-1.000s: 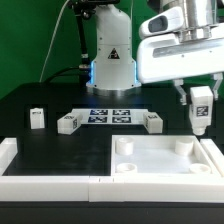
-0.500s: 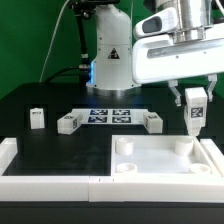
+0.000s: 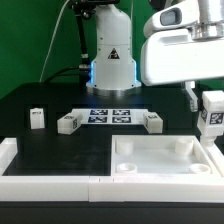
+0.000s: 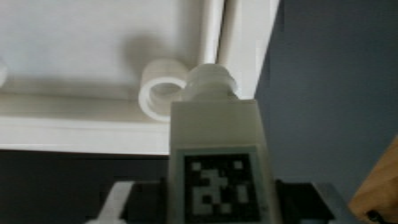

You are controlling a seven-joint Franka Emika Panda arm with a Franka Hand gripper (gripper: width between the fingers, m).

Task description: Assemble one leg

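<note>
My gripper (image 3: 213, 108) is shut on a leg (image 3: 213, 113), a small white block with a marker tag, and holds it upright at the exterior view's right, above the right edge of the white tabletop (image 3: 165, 168). In the wrist view the held leg (image 4: 217, 140) fills the middle, its rounded tip pointing close to a round corner socket (image 4: 164, 90) of the tabletop (image 4: 71, 60). Three more legs lie on the black table: one at the left (image 3: 37, 117), one beside the marker board (image 3: 67, 123), one to its right (image 3: 152, 122).
The marker board (image 3: 110, 114) lies in the middle of the table in front of the robot base (image 3: 112, 60). A white rail (image 3: 50, 180) runs along the front edge and around the tabletop.
My gripper with the leg has moved toward the exterior view's right and a little down, from over the tabletop's far right socket to near its right edge. The other legs have not moved.
</note>
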